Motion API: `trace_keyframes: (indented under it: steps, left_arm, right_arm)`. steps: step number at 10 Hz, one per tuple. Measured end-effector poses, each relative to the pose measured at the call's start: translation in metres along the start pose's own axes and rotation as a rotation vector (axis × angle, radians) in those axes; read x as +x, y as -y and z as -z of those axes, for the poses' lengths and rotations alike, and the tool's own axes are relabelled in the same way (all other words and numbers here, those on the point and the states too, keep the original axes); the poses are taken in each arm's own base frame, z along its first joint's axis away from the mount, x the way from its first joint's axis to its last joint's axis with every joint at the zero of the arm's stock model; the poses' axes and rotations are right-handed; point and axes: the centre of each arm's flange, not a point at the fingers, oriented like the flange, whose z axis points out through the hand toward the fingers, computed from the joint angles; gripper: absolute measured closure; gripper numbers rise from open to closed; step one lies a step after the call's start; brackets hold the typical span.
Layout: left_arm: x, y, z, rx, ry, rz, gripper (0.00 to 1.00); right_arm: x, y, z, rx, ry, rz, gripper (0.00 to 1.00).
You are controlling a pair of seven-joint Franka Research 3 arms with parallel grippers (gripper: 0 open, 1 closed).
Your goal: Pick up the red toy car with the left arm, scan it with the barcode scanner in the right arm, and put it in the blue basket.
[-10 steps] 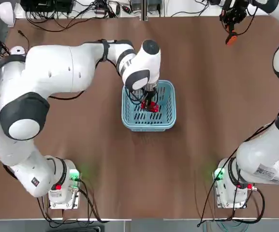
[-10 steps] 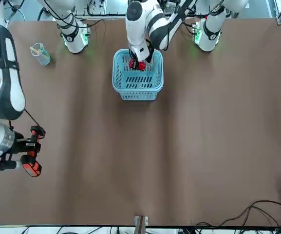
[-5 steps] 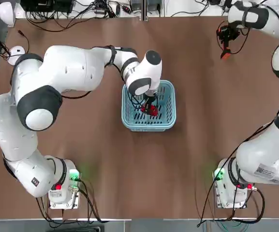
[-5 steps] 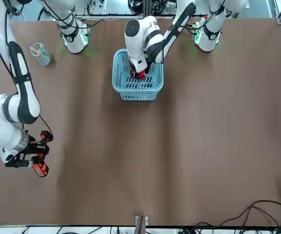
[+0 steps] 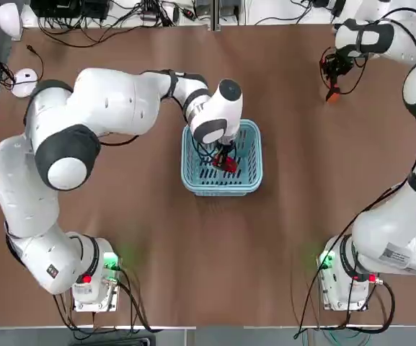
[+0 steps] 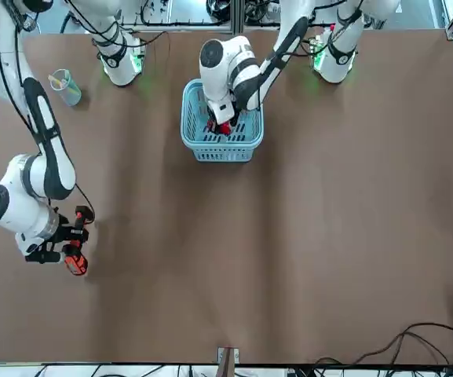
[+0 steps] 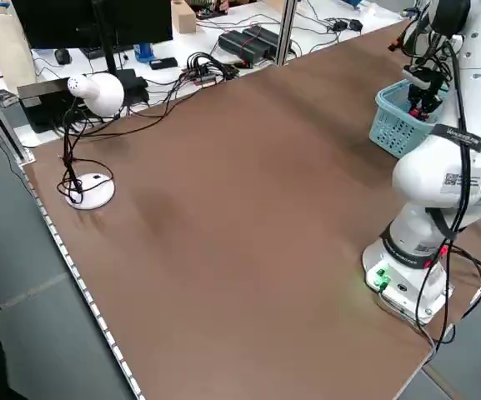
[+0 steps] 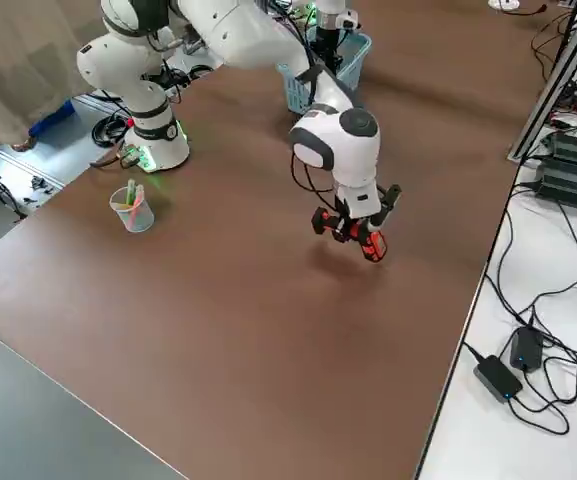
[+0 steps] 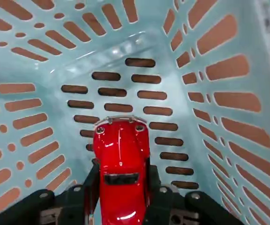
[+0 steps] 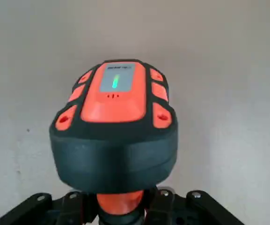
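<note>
— Red toy car (image 9: 121,176)?
— Down inside the blue basket (image 5: 248,178), just above its slotted floor, clamped in the left gripper (image 9: 120,194).
— Barcode scanner (image 10: 114,124)?
— Gripped tight by the right gripper (image 6: 63,250), hanging low over bare table (image 6: 289,251) near the far right corner, well apart from the basket.

A wide brown table (image 7: 223,208) fills the room's middle. A white desk lamp (image 7: 90,108) stands at one corner. Black cables (image 8: 548,300) trail over a white bench beside it. A clear cup (image 8: 132,208) holds small items. The floor (image 7: 23,333) is grey.
</note>
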Motion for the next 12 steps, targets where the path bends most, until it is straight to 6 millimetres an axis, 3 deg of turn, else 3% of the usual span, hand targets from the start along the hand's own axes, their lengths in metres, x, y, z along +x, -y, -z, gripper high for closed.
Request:
trace_keyframes:
  steps: [2, 6, 8, 10, 12]
  left_arm:
    - [-0.003, 0.001, -0.007, 0.008, -0.004, -0.007, 0.56]
    - [-0.010, -0.001, -0.022, 0.011, -0.014, -0.031, 0.56]
    - [-0.010, -0.001, -0.029, 0.009, -0.027, -0.041, 0.56]
    - [-0.010, -0.001, -0.032, 0.005, -0.036, -0.047, 0.56]
    - [-0.010, -0.002, -0.031, 0.004, -0.036, -0.047, 0.56]
  right_arm:
    - [-0.002, -0.006, -0.021, -0.002, 0.008, -0.014, 0.67]
    - [-0.002, -0.008, -0.022, -0.003, 0.007, -0.017, 0.65]
    - [0.001, -0.008, -0.018, -0.004, -0.002, -0.018, 0.55]
    - [0.006, -0.012, -0.010, -0.008, -0.019, -0.022, 0.25]
    - [0.015, -0.012, 0.011, -0.013, -0.057, -0.022, 0.00]
